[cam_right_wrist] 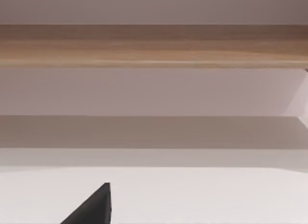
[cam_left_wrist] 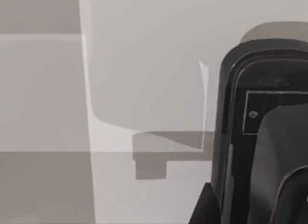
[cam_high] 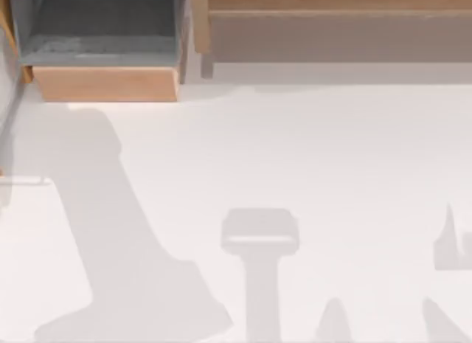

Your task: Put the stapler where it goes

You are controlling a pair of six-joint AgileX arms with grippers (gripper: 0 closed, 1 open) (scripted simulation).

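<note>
In the left wrist view the black stapler [cam_left_wrist: 240, 89] stands close to the camera. It has a rounded end, and a small pale mark shows on its inner plate. My left gripper [cam_left_wrist: 204, 209] is shut on it and holds it above the white table [cam_left_wrist: 144, 65]. Only the arm's broad shadow [cam_high: 110, 232] marks it on the left side of the top view. A black tip of my right gripper [cam_right_wrist: 94, 207] shows at the edge of the right wrist view, facing the wooden shelf [cam_right_wrist: 154, 43].
An open drawer [cam_high: 103, 40] with a grey inside and a wooden front [cam_high: 107, 83] sits at the table's back left. A long wooden shelf [cam_high: 332, 4] runs along the back right. Fainter shadows lie on the table's front middle and right.
</note>
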